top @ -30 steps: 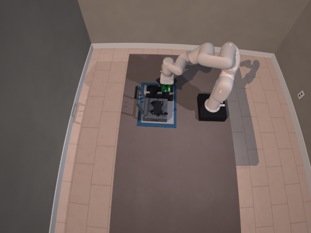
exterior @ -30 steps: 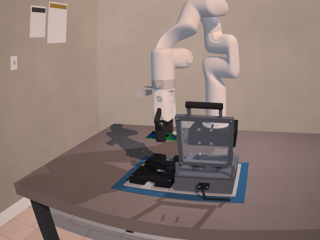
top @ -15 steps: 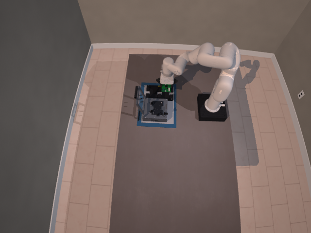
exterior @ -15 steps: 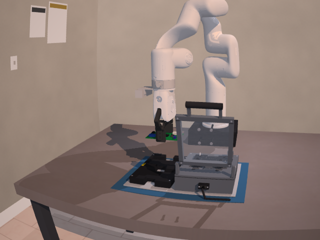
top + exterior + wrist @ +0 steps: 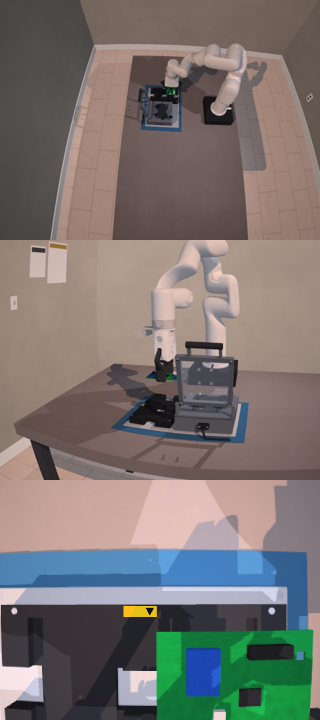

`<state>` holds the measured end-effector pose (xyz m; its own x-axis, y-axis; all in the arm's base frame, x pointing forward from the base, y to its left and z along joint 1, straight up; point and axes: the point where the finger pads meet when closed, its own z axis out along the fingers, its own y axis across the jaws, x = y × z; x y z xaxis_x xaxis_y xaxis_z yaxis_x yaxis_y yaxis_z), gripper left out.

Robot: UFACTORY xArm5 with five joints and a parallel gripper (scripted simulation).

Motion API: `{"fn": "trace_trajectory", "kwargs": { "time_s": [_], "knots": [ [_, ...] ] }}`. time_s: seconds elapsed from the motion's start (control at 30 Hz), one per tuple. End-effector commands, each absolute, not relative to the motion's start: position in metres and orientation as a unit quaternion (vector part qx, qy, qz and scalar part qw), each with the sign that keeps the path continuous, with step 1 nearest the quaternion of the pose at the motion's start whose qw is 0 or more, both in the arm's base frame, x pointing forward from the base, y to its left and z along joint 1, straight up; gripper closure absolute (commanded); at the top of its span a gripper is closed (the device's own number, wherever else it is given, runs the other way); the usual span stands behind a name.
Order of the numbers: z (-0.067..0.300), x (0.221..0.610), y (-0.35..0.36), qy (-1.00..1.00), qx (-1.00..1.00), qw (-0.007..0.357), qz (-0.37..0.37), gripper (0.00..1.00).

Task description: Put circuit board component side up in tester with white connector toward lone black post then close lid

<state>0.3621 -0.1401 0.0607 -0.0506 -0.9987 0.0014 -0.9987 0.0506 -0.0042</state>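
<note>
The green circuit board (image 5: 166, 376) hangs level above the black tray (image 5: 153, 414), component side up. My gripper (image 5: 161, 374) is shut on its edge. In the top view the board (image 5: 170, 90) sits under my wrist over the tray's far end (image 5: 162, 95). In the wrist view the board (image 5: 234, 675) shows a blue chip, two black chips and a pale part at its bottom edge; my fingers are out of frame. The grey tester (image 5: 206, 410) stands beside the tray with its clear lid (image 5: 205, 379) raised upright. Its nest (image 5: 161, 111) is open.
Tray and tester rest on a blue mat (image 5: 180, 431). A yellow marker (image 5: 140, 611) sits on the tray's rim. The lid's black handle (image 5: 204, 345) stands high, close to my wrist. The arm's black base (image 5: 218, 111) is to the right.
</note>
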Motion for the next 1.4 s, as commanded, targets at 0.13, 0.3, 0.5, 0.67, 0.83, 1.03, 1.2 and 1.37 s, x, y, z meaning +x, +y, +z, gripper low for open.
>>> {"fn": "trace_trajectory", "kwargs": {
  "time_s": [0.13,0.3,0.5,0.67,0.83,1.03,1.2,1.37],
  "knots": [
    [0.062,0.365,-0.136,0.725,-0.689,0.002,-0.004,0.21],
    [0.063,0.368,-0.130,0.725,-0.689,0.002,-0.004,0.21],
    [0.063,0.371,-0.123,0.725,-0.689,0.002,-0.004,0.21],
    [0.064,0.375,-0.111,0.725,-0.689,0.002,-0.004,0.21],
    [0.065,0.381,-0.098,0.725,-0.689,0.002,-0.004,0.21],
    [0.066,0.387,-0.082,0.725,-0.689,0.002,-0.003,0.21],
    [0.067,0.392,-0.069,0.725,-0.689,0.002,-0.003,0.21],
    [0.069,0.399,-0.052,0.725,-0.689,0.003,-0.003,0.21]
  ]
}}
